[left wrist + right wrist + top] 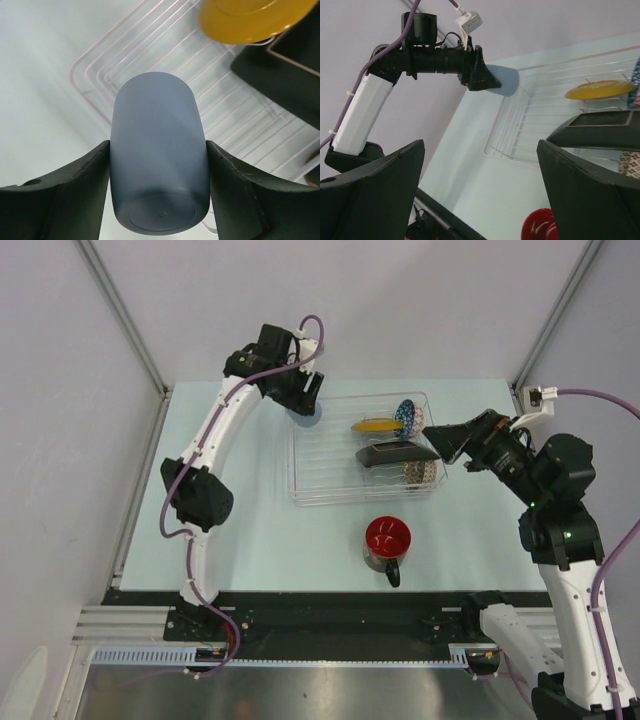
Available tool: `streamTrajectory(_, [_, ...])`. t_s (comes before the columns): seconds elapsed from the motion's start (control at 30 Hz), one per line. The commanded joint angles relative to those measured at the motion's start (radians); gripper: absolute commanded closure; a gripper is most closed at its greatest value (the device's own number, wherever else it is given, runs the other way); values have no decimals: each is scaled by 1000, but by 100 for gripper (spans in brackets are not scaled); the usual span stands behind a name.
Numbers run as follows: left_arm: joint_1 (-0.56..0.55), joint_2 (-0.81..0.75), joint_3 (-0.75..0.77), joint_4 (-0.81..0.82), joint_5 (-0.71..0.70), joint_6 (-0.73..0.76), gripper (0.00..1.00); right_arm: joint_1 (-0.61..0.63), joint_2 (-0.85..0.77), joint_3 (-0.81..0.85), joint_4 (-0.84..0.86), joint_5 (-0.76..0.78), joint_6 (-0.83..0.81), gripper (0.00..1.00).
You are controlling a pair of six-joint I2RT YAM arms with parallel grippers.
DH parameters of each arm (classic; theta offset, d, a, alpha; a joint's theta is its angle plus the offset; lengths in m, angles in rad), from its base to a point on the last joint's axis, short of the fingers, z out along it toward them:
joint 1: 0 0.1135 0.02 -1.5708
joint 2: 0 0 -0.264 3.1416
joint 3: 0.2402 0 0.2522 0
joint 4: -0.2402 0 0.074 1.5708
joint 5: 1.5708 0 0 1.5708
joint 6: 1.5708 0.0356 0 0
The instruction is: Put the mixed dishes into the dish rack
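Observation:
My left gripper is shut on the light blue cup, holding it over the far-left corner of the clear dish rack. In the rack's right half are the yellow plate, the blue-white bowl, the black square plate and a speckled bowl. Just right of the black plate, my right gripper is open and holds nothing. The red-lined mug stands upright on the table in front of the rack. The right wrist view shows the cup in the left gripper's fingers.
The rack's left half shows only bare ribs. Grey walls close the table at the back and on both sides. A black rail runs along the near edge by the arm bases.

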Motion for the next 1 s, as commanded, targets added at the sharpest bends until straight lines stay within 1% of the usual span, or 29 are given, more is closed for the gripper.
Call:
streamTrajectory(0.0, [-47,-31,66,40,-139,65,100,14,-24,22,-113,141,-128,0])
streamTrajectory(0.13, [-67,20,49,46,-121,78,100,25,-15,8,-113,147,-131,0])
streamTrajectory(0.2, [-74,36,14,63,-100,84,100,27,-15,-3,-110,147,-128,0])
streamTrajectory(0.3, [-74,42,-58,107,-75,85,100,30,-19,-13,-116,165,-116,0])
streamTrajectory(0.33, [-76,39,-113,127,-75,84,100,30,-22,-15,-118,167,-116,0])
streamTrajectory(0.43, [-74,39,-171,187,-73,85,100,33,-35,-23,-121,170,-114,0])
streamTrajectory(0.6, [-76,88,-139,196,-83,89,100,39,-54,-33,-147,216,-107,0])
streamTrajectory(0.8, [-76,114,-198,257,-87,96,100,39,-70,-50,-156,233,-105,0])
streamTrajectory(0.97, [-74,143,-238,271,-110,122,100,39,-74,-56,-151,237,-100,0])
